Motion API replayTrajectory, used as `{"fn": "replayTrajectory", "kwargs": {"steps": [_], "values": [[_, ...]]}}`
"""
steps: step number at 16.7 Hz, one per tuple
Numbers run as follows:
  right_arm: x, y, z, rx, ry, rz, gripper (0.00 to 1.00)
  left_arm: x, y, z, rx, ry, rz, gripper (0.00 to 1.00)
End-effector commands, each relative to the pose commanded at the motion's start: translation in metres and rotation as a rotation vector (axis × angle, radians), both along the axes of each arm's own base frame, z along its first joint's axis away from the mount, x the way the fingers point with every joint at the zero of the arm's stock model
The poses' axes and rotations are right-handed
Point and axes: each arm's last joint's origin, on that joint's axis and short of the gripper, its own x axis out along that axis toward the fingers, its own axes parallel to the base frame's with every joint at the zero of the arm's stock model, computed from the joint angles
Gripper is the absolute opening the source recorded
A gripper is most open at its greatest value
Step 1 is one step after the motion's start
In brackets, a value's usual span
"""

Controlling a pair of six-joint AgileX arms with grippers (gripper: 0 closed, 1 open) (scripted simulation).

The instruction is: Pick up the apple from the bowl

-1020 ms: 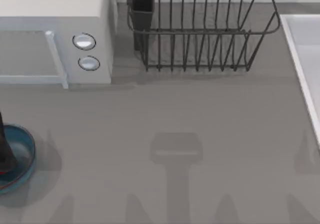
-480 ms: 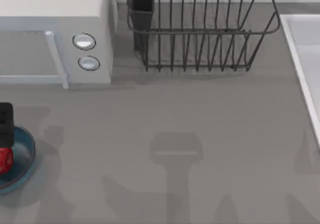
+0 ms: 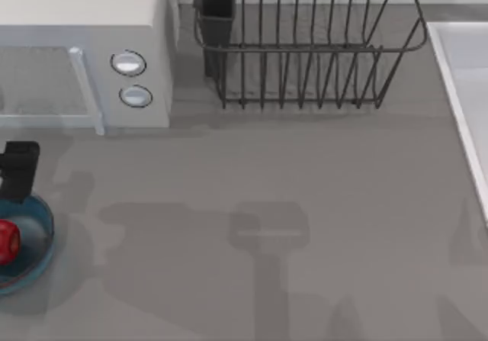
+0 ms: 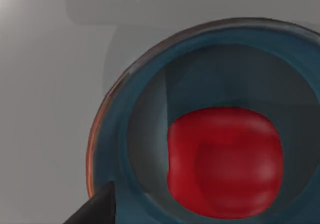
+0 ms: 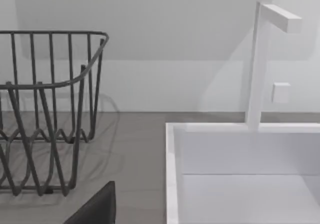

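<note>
The red apple (image 3: 6, 242) lies inside the blue bowl (image 3: 40, 238) at the table's far left edge. In the left wrist view the apple (image 4: 225, 161) sits low in the bowl (image 4: 115, 134), seen from close above. My left gripper (image 3: 19, 172) hangs just beyond the bowl's far rim, apart from the apple. One dark fingertip (image 4: 95, 209) shows beside the bowl's wall; the gripper is open and holds nothing. My right arm is parked off to the right, with one fingertip (image 5: 97, 206) at the edge of its wrist view.
A white microwave (image 3: 84, 66) stands at the back left, close behind the bowl. A wire dish rack (image 3: 305, 51) with a dark cutlery cup (image 3: 217, 9) stands at the back middle. A white sink (image 3: 465, 89) with its faucet (image 5: 257, 63) lines the right side.
The left arm, which hung over the bowl and hid the apple, has moved toward the back and slightly right. The apple now lies uncovered in the bowl, unmoved.
</note>
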Motion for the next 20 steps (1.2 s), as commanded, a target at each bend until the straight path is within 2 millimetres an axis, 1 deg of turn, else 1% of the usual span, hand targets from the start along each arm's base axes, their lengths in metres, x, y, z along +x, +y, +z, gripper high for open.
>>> {"fn": "replayTrajectory", "kwargs": {"steps": [2,4,9,11,13,16,18,20], "values": [[0.0,0.0,0.0,0.0,0.0,0.0,1.0,0.013,0.002,-0.007,-0.005,0.081,-0.001,1.0],[0.0,0.0,0.0,0.0,0.0,0.0,1.0,0.02,0.003,-0.011,-0.007,0.121,-0.002,1.0],[0.0,0.0,0.0,0.0,0.0,0.0,1.0,0.02,0.002,-0.011,-0.007,0.124,-0.006,1.0],[0.0,0.0,0.0,0.0,0.0,0.0,1.0,0.02,0.002,-0.016,-0.008,0.127,-0.006,1.0],[0.0,0.0,0.0,0.0,0.0,0.0,1.0,0.022,0.002,-0.032,-0.008,0.131,-0.005,1.0],[0.0,0.0,0.0,0.0,0.0,0.0,1.0,0.026,0.003,-0.067,-0.007,0.113,-0.004,1.0],[0.0,0.0,0.0,0.0,0.0,0.0,1.0,0.025,0.003,-0.089,-0.006,0.108,-0.002,1.0],[0.0,0.0,0.0,0.0,0.0,0.0,1.0,0.022,0.003,-0.105,-0.007,0.12,-0.002,1.0]]}}
